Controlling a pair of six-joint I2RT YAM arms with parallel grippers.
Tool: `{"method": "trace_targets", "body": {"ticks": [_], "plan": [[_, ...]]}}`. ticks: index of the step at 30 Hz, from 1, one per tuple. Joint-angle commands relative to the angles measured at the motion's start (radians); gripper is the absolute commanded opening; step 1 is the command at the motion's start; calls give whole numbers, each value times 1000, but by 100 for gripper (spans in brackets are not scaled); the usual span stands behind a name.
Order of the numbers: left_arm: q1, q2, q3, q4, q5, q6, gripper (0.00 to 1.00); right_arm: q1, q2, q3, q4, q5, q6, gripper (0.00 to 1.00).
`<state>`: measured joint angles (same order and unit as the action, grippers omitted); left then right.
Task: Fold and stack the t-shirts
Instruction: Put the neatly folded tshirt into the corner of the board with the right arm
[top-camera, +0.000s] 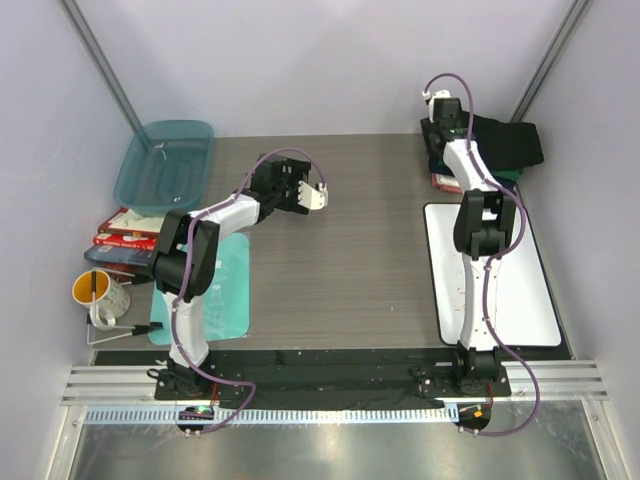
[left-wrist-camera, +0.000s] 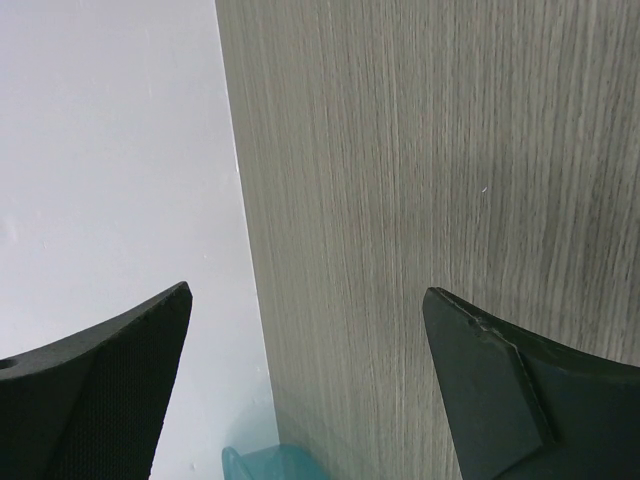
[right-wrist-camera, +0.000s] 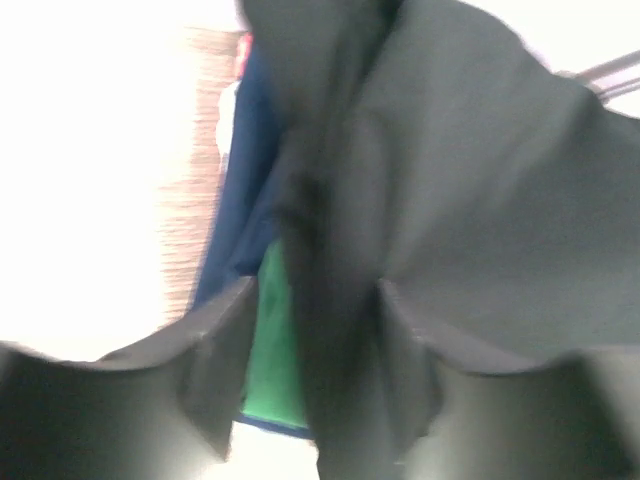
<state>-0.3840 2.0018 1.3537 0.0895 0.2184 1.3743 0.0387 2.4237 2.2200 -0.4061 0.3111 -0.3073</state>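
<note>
The black t-shirt (top-camera: 508, 145) tops the folded stack (right-wrist-camera: 272, 360) at the top view's upper right, directly under the right gripper (right-wrist-camera: 315, 300), whose jaws stand partway apart astride a cloth ridge running up-frame, though I cannot tell if they grip it, while the left gripper (top-camera: 316, 192), wide open and empty, hangs well apart.

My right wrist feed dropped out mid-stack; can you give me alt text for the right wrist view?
Blurred close-up: a ridge of the black t-shirt runs between the right gripper's parted jaws; grip unclear. Under it lie a navy t-shirt and a green t-shirt, with the wood-grain table at left.
</note>
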Motion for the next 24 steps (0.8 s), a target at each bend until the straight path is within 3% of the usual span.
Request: {"method": "trace_targets", "body": {"ticks": [1, 2, 4, 10, 12, 18, 24], "plan": [[0, 2, 24, -2, 9, 11, 98, 36, -60, -5, -14, 0, -35, 69], [0, 0, 21, -2, 9, 11, 98, 38, -63, 1, -8, 0, -41, 77], [0, -1, 19, -1, 4, 11, 98, 36, -81, 6, 29, 22, -67, 83], [0, -1, 22, 3, 6, 14, 98, 33, -124, 18, 209, 146, -229, 81], [0, -3, 25, 3, 6, 17, 98, 33, -135, -21, 342, 216, -372, 77], [0, 0, 30, 3, 6, 19, 98, -5, -118, -118, 648, 299, -767, 80], [0, -3, 36, -7, 6, 23, 98, -86, -31, -129, 780, 325, -961, 82]]}}
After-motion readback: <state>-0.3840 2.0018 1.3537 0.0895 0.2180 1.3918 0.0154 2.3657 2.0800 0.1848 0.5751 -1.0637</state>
